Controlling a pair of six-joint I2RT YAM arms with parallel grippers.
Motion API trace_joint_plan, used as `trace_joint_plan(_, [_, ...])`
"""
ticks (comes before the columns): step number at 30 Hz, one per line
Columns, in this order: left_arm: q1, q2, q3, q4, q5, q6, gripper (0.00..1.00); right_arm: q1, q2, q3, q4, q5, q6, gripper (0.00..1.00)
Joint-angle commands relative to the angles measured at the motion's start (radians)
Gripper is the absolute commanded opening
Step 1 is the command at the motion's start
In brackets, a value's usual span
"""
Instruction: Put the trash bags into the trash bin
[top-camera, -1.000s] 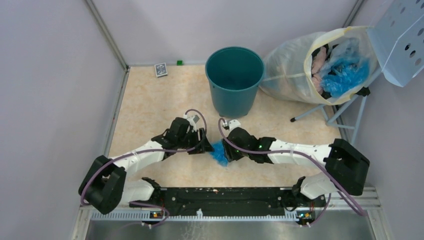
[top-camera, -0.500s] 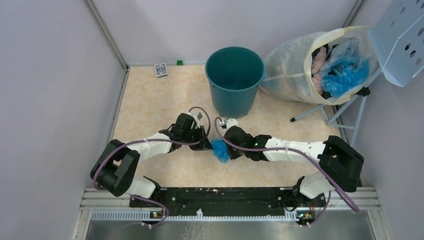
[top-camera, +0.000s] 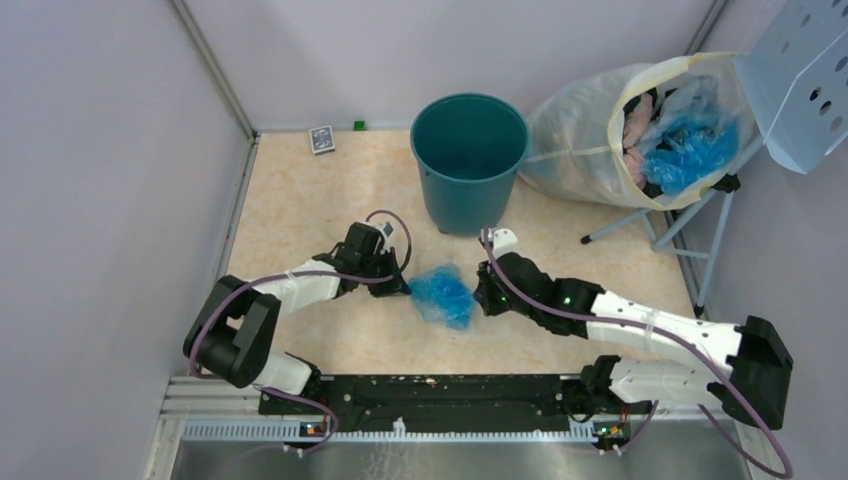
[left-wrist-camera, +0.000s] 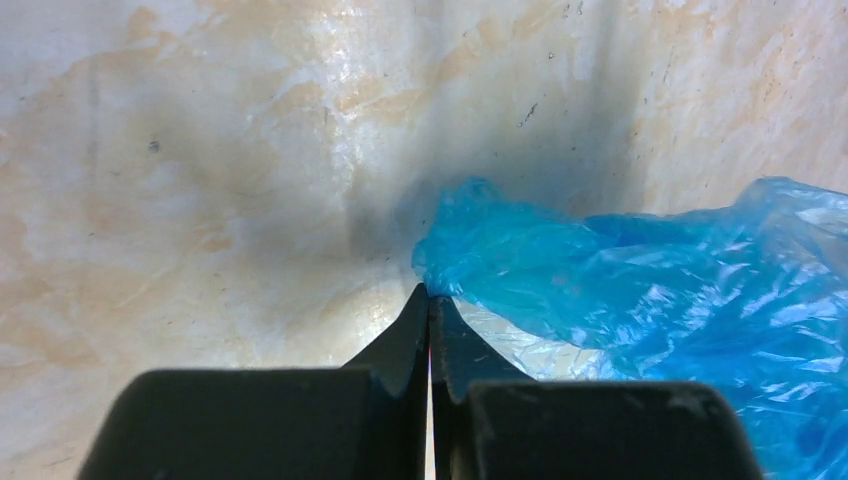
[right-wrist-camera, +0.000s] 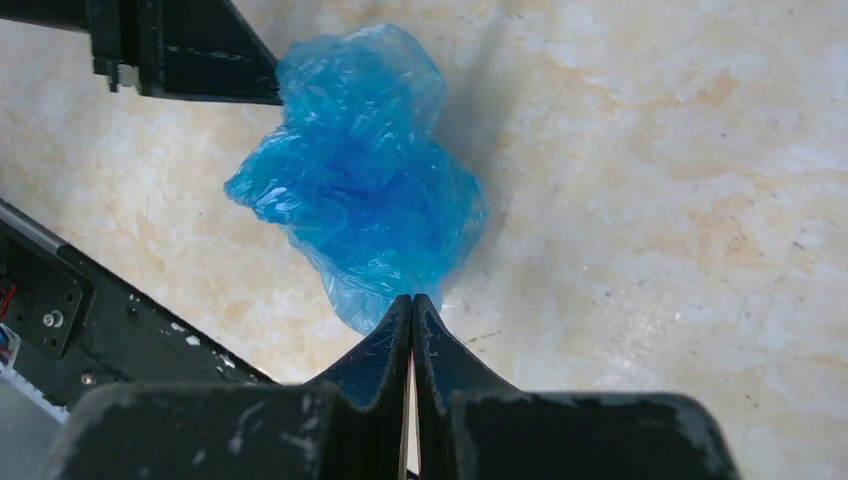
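The trash bag (top-camera: 441, 295), pinched only at thin edges by the closed left fingers (left-wrist-camera: 405, 335) and right fingers (right-wrist-camera: 395, 335), may be torn or pulled loose.

Desk (top-camera: 300, 210), marbled beige; at the far-right corner, a cloudy-white translucent sack (top-camera: 575, 140) with a cream rim (top-camera: 612, 135), mouth facing the right edge; a pale-blue perforated panel (top-camera: 800, 80) just beside that mouth; grey stand legs (top-camera: 625, 224) below; near the far-left corner, a small dark patterned card (top-camera: 321, 139); a green block (top-camera: 359, 126) at the far edge.
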Motion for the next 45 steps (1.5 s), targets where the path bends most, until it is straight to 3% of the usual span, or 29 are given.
trace_joint_plan(1, [0.009,-0.076,-0.008,-0.019,-0.041,0.007,0.0,0.007,-0.097,-0.033,-0.093,0.114,0.088,0.0])
trace_joint_plan(5, [0.011,-0.135,-0.036,-0.061,-0.073,0.003,0.0,0.002,-0.154,-0.05,-0.209,0.293,0.203,0.0])
trace_joint_plan(14, [0.016,-0.26,-0.05,-0.128,-0.088,-0.006,0.0,-0.053,-0.189,-0.066,-0.364,0.371,0.3,0.0])
trace_joint_plan(19, [0.018,-0.319,0.043,-0.262,-0.126,-0.001,0.0,-0.084,-0.19,-0.074,-0.384,0.349,0.312,0.0])
trace_joint_plan(24, [0.024,-0.39,0.12,-0.344,-0.162,0.008,0.0,-0.202,-0.196,-0.064,-0.444,0.289,0.327,0.0])
trace_joint_plan(30, [0.033,-0.399,0.212,-0.454,-0.169,0.022,0.0,-0.238,-0.239,-0.032,-0.37,0.185,0.198,0.0])
trace_joint_plan(34, [0.035,-0.407,0.264,-0.426,-0.05,0.042,0.0,-0.238,-0.217,0.027,-0.26,0.011,0.019,0.18])
trace_joint_plan(37, [0.033,-0.398,0.273,-0.347,0.093,0.072,0.0,-0.238,-0.164,0.074,-0.191,-0.137,-0.075,0.49])
trace_joint_plan(40, [0.034,-0.367,0.28,-0.351,0.13,0.086,0.0,-0.239,-0.107,0.093,-0.12,-0.238,-0.133,0.55])
trace_joint_plan(45, [0.033,-0.319,0.287,-0.357,0.162,0.115,0.0,-0.238,-0.024,0.124,-0.07,-0.232,-0.14,0.62])
